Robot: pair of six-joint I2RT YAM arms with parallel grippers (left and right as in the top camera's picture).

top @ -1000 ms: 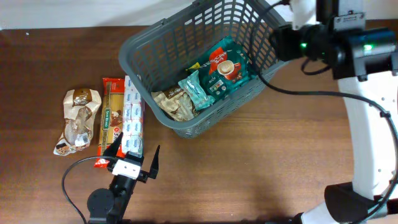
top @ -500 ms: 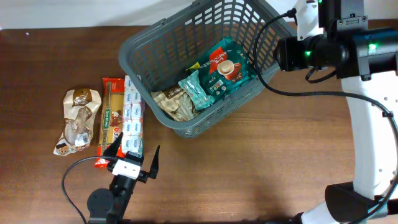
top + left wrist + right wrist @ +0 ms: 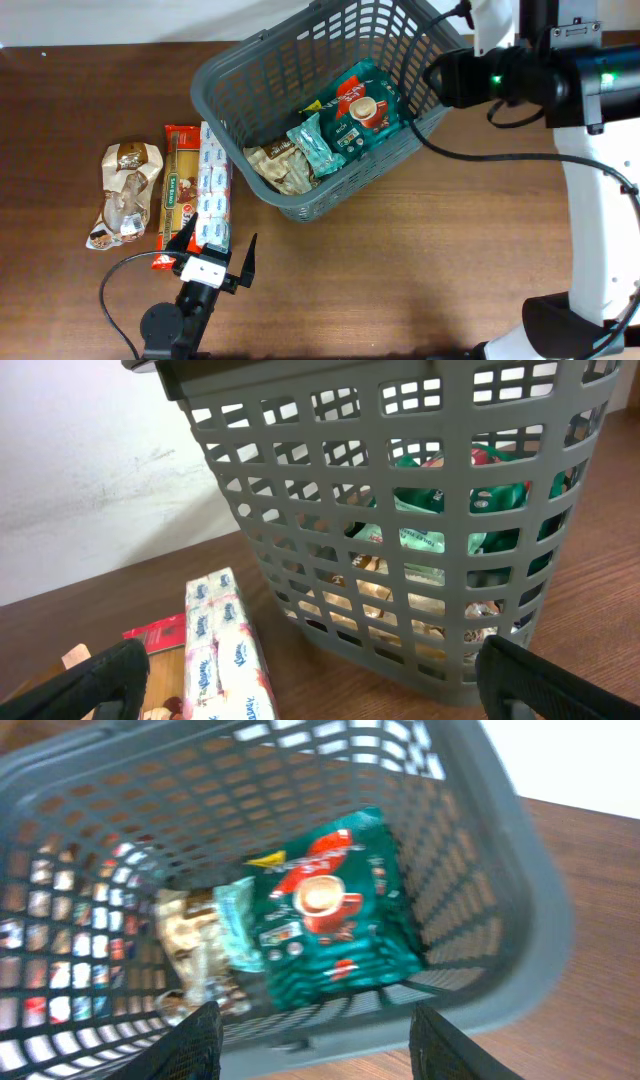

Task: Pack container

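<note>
The container, a dark grey lattice basket (image 3: 245,75), stands at the back middle of the table. Inside lie a green coffee packet (image 3: 360,112), a small teal packet (image 3: 316,146) and a beige packet (image 3: 278,166). My right gripper (image 3: 325,1045) hovers above the basket's right rim (image 3: 525,920), open with nothing between its fingers; the green coffee packet (image 3: 330,910) lies below it. My left gripper (image 3: 320,690) rests low near the front edge, wide open and empty, facing the basket (image 3: 400,510) and a tissue pack (image 3: 225,655).
Left of the basket, on the table, lie the tissue pack (image 3: 213,185), a red pasta packet (image 3: 180,190) and a clear bag of brown snacks (image 3: 125,195). The right arm's white column (image 3: 595,230) stands at the right edge.
The right wrist has shifted slightly over the basket's right rim and its jaws have spread wider. The left arm and the packets have not moved.
</note>
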